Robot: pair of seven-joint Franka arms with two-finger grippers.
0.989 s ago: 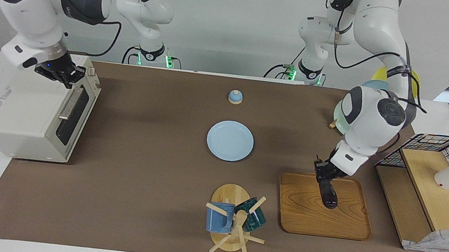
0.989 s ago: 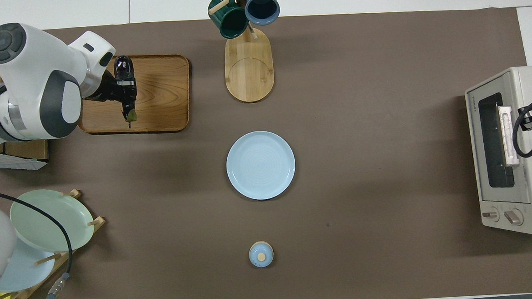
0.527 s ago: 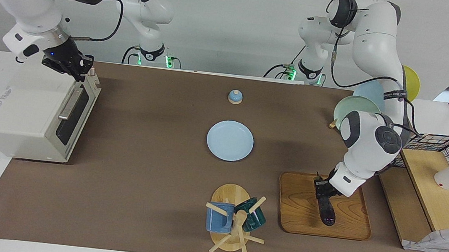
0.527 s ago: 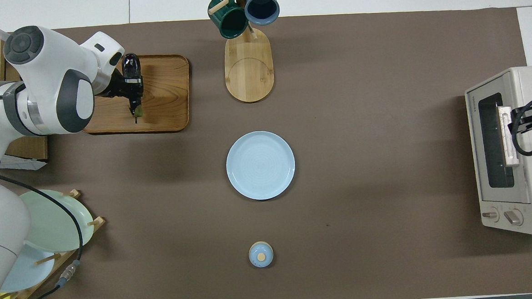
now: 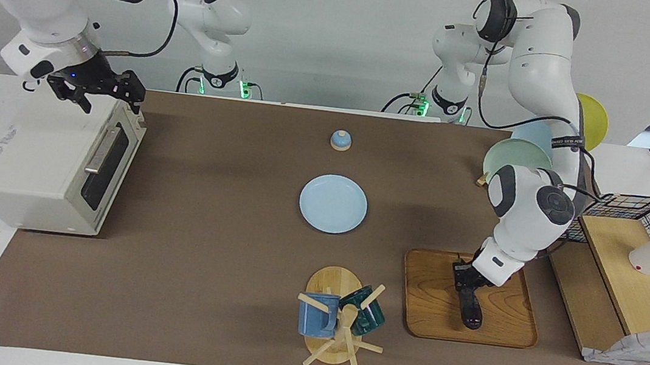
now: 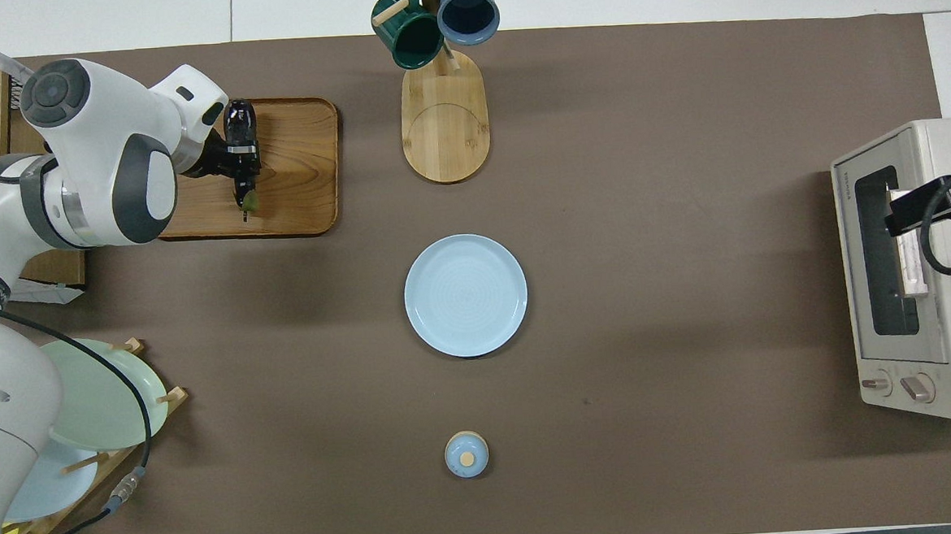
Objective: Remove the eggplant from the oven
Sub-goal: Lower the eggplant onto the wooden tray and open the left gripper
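Observation:
The eggplant (image 5: 470,307) is dark and glossy and lies lengthwise over the wooden tray (image 5: 433,305), its tip down at the tray's surface. My left gripper (image 5: 466,286) is around the eggplant's middle. From overhead, the eggplant (image 6: 239,121) and left gripper (image 6: 238,159) sit over the same tray (image 6: 299,170). The white oven (image 5: 52,157) stands at the right arm's end of the table with its door shut; it also shows in the overhead view (image 6: 915,276). My right gripper (image 5: 100,91) hangs above the oven's top edge, holding nothing; it also shows in the overhead view (image 6: 932,206).
A light blue plate (image 5: 333,203) lies mid-table. A small blue lidded pot (image 5: 340,140) sits nearer to the robots. A mug rack (image 5: 337,318) with two mugs stands beside the tray. A dish rack with plates (image 5: 518,155) and a wire basket (image 5: 634,211) stand at the left arm's end.
My left gripper has lowered the eggplant onto the tray. My right gripper has opened above the oven.

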